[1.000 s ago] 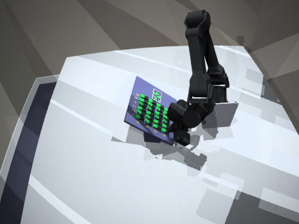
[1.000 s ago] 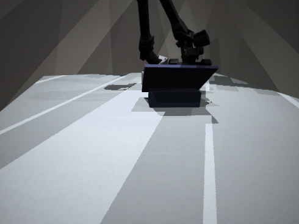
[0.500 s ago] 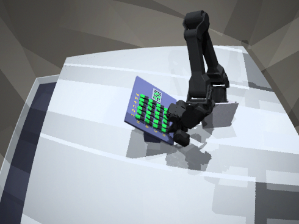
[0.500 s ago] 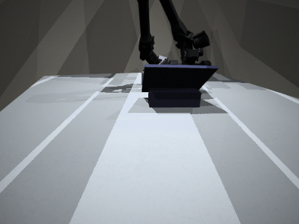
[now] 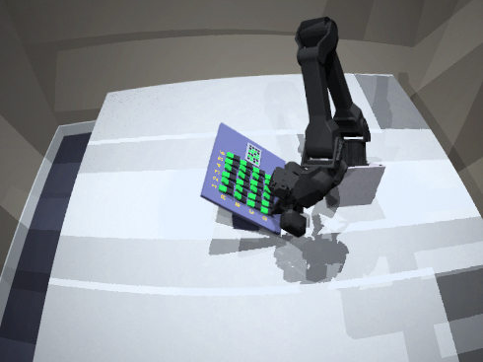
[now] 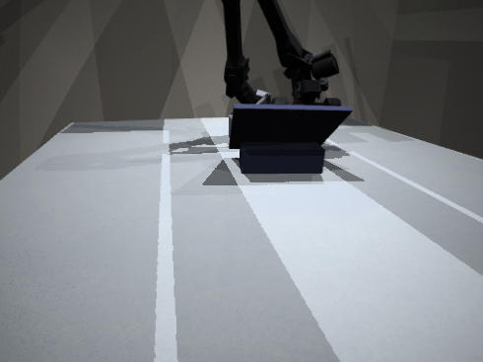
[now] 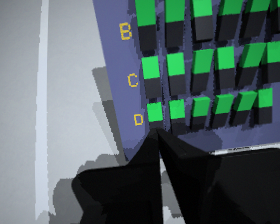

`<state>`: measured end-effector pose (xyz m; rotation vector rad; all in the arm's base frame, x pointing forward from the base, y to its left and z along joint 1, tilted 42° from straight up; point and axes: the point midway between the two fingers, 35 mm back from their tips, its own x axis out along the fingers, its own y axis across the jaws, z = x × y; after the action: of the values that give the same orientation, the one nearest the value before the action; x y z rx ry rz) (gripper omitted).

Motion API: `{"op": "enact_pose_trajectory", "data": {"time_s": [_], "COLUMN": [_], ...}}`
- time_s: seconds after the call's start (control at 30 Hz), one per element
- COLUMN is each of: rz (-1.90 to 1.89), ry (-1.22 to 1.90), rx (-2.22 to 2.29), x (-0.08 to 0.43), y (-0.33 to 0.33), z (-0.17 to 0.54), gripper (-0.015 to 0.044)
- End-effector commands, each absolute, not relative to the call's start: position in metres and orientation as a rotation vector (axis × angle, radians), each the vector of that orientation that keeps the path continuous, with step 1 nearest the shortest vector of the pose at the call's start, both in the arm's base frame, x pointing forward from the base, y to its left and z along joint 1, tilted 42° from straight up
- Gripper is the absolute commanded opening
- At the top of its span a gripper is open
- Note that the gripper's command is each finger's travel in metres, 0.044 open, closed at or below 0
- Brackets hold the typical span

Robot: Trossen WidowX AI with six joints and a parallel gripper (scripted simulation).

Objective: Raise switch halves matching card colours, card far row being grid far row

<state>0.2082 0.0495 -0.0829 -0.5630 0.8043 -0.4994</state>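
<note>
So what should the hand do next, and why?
Probably ease straight down a little more. The hand is shut with nothing in it, so its joined tips work as one poker. In the wrist view they sit right at the near end of the first switch in row D, beside the letter D. I cannot tell if they touch it yet.

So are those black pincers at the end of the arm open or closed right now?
Closed. In the wrist view the black gripper has its two fingers pressed together into one point, holding nothing, near the row D switches.
</note>
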Motion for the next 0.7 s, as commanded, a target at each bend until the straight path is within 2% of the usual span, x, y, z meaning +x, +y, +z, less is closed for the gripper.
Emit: {"op": "enact_pose_trajectory", "data": {"time_s": [0.0, 0.67], "rz": [-0.501, -0.501], "ry": [0.802, 0.802], "rx": [-0.572, -0.572], "x": [0.2079, 0.2095], "y": [0.048, 0.0463], "z": [-0.0825, -0.0838], "gripper": [0.0, 0.0]}}
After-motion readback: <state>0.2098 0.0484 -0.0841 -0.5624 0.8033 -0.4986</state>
